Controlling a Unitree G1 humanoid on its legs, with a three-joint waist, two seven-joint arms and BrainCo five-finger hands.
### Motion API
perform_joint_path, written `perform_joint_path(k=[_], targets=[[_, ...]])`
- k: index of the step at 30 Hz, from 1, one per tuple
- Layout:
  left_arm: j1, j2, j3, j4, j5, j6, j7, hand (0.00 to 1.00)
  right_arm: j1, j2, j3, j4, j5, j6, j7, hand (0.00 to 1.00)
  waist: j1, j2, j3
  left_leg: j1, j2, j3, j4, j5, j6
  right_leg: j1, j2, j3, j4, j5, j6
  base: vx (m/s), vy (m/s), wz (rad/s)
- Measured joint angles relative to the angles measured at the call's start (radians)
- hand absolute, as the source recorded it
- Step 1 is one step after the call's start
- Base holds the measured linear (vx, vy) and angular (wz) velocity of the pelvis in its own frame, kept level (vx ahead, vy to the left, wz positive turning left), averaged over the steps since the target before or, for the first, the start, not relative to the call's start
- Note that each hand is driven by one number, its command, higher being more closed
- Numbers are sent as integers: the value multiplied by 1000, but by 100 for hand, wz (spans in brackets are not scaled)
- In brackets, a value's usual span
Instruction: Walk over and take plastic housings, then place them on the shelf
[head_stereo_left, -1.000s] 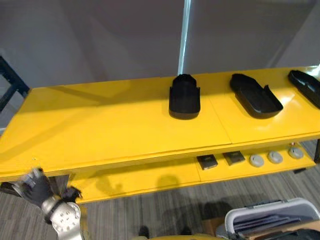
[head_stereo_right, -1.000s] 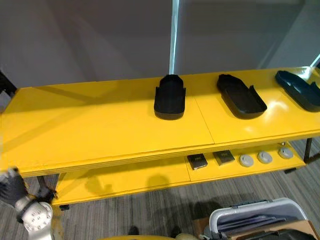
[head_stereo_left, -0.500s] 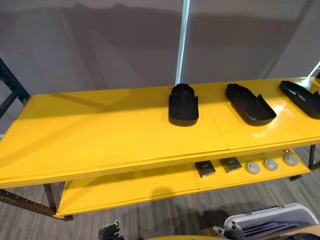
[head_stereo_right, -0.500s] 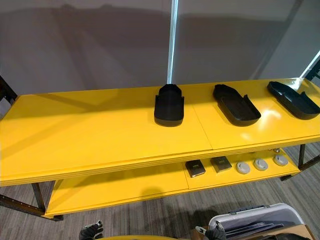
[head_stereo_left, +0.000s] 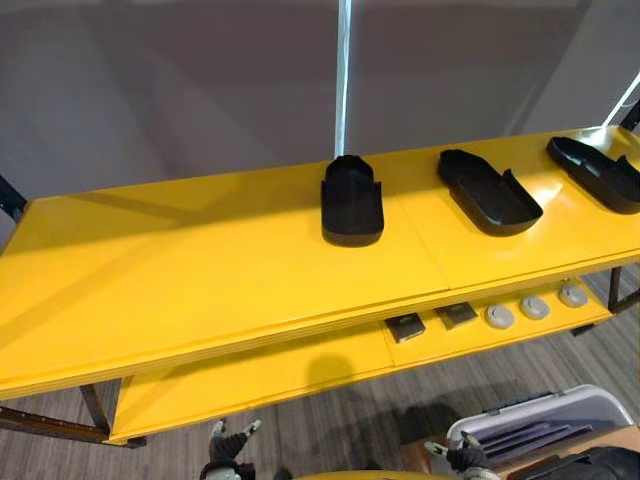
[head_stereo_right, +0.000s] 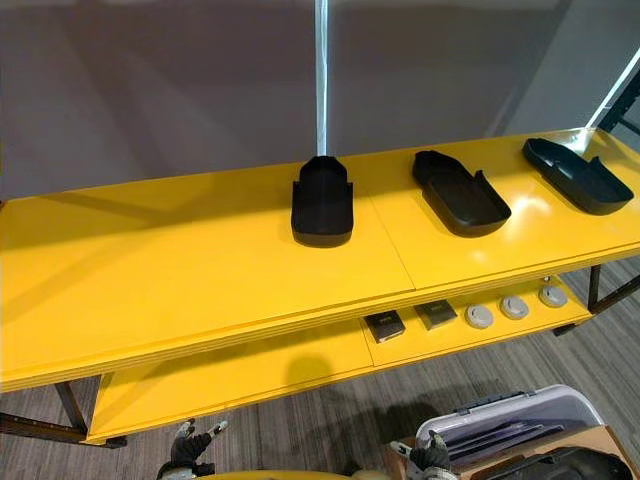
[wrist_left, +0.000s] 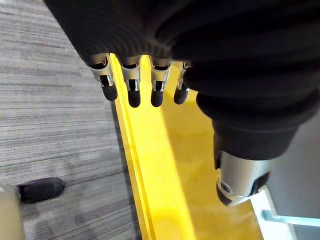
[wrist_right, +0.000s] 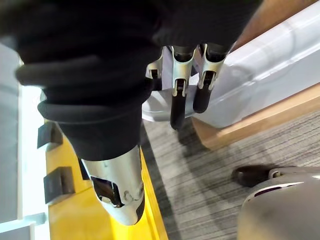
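Lowered since a second ago from the shelf (head_stereo_left: 180, 280) edge, left hand (head_stereo_left: 228, 445) hung at the eye views' bottom, right hand (head_stereo_left: 462, 457) likewise, both empty; left housing (head_stereo_left: 352, 200), middle housing (head_stereo_left: 488, 190) and right housing (head_stereo_left: 595, 172) lay apart on the shelf top, so placing seemed done for these, any more still to fetch; blocks (head_stereo_left: 405, 326) and discs (head_stereo_left: 534, 307) sat on the lower tier (head_stereo_left: 250, 375), bin (head_stereo_left: 545, 420) near right hand. Left wrist view: fingers (wrist_left: 134, 87) straight, slightly spread, holding nothing. Right wrist view: fingers (wrist_right: 177, 97) relaxed, empty, beside bin; nothing barred the way.
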Motion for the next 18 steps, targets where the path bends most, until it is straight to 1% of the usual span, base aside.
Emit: perform_joint_path(k=[2,3,4,6,7,8,9,10,11,12,13,14,15,16,17,18], targets=[[-8,-6,0,1,0,0,5,0,-22,-6,5,-2,-2,-2,0,0,-3,12,13,-4,3,-5,9,-35,1,-20,7,35,4,9,10,-4,65,-63],[-20,-5,0,0,0,0,5,0,-26,-5,7,-3,-3,-3,0,0,-4,7,21,-4,-3,13,18,-41,10,-30,4,54,12,15,16,-41,112,-69],[-37,-2,1,0,0,-1,7,0,-33,0,8,-4,-5,-2,-1,0,0,-2,30,-8,-9,45,40,-57,20,-45,4,89,24,20,25,-59,134,-89],[-66,8,8,0,0,-4,9,0,-62,13,10,-35,-14,3,-13,0,0,-20,52,-25,-17,121,96,-92,38,-80,3,176,34,44,53,-88,152,-117],[-77,12,11,0,0,-5,11,0,-79,14,16,-46,-22,2,-14,0,0,-26,59,-35,-20,163,114,-104,48,-102,3,219,31,63,65,-131,180,-147],[-94,21,10,-3,2,-7,21,0,-107,14,29,-58,-35,2,-15,0,3,-38,72,-52,-25,227,134,-115,63,-139,4,272,27,100,87,-128,142,-135],[-104,27,9,-5,2,-8,25,0,-118,16,33,-73,-40,3,-15,0,1,-41,77,-66,-24,254,150,-121,71,-153,3,278,11,131,89,-184,169,-142],[-125,35,8,-13,10,-8,25,0,-133,13,55,-91,-41,2,-15,0,-1,-38,92,-89,-9,303,177,-126,86,-167,7,260,-45,225,96,-199,112,-122],[-136,31,8,-23,23,-14,26,0,-140,12,67,-102,-46,1,-13,0,1,-26,105,-96,17,354,183,-129,99,-182,5,140,-11,218,72,-226,108,-111],[-136,36,6,-27,24,-17,25,0,-140,13,67,-101,-52,3,-12,0,0,-26,106,-93,18,370,180,-126,103,-200,2,65,82,142,52,-181,74,-91],[-129,35,7,-31,33,-16,25,0,-125,13,66,-80,-64,9,-11,0,2,-13,116,-65,19,406,172,-123,108,-204,-12,-41,246,8,8,-166,57,-76],[-119,33,7,-32,41,-15,24,0,-109,13,67,-52,-78,13,-9,0,2,-15,114,-35,25,439,163,-123,108,-174,-22,-112,342,-72,1,-126,24,-74],[-106,34,7,-32,41,-15,24,0,-106,14,67,-42,-80,13,-9,0,3,-13,113,-26,27,455,162,-123,108,-151,-31,-150,373,-101,1,-143,-21,-72],[-89,37,8,-32,41,-14,23,0,-95,15,67,-22,-80,14,-9,0,3,-13,110,-19,32,486,162,-122,107,-112,-57,-220,406,-149,4,-127,-58,-80],[-80,40,9,-31,41,-12,22,0,-89,14,67,-2,-80,14,-9,0,8,-24,104,-17,35,526,165,-120,103,-68,-96,-292,397,-187,8,-132,-82,-90],[-73,41,10,-31,41,-11,22,0,-89,14,67,8,-81,15,-9,0,13,-26,102,-16,37,548,168,-118,100,-47,-117,-328,375,-197,9,-117,-137,-114]])
